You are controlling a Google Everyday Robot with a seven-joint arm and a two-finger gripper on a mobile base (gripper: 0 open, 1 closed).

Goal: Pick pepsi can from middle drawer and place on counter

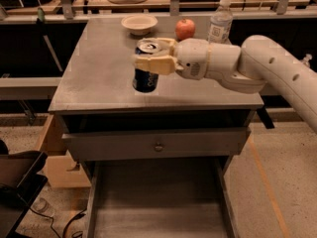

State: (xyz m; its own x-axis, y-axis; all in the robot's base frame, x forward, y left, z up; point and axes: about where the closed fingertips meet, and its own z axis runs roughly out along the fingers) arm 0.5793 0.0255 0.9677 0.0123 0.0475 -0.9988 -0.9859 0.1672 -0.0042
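**Placement step.** The pepsi can [145, 81] is upright between the 2 fingers [151, 63] of the gripper [151, 53]. They clamp its upper half, with 1 finger across the near side and 1 behind the rim. The blue body hangs below the fingers, over the front part of the counter [94, 73]. Whether its base touches the surface cannot be told.

The middle drawer [158, 202] lies open well below the fingers, its floor bare. Beyond the fingers, toward the back edge, stand a bowl [139, 23], an apple [185, 29] and a clear bottle [220, 21], all well apart from the can.

Judged: the lift out of the drawer is done and the set-down is left. To do it well, lower straight down with the can vertical until the base bears flat on the surface. Then part the fingers just enough to clear the can's wall before drawing back along the arm's line — a drag on release could tip the can, and the front edge is near.
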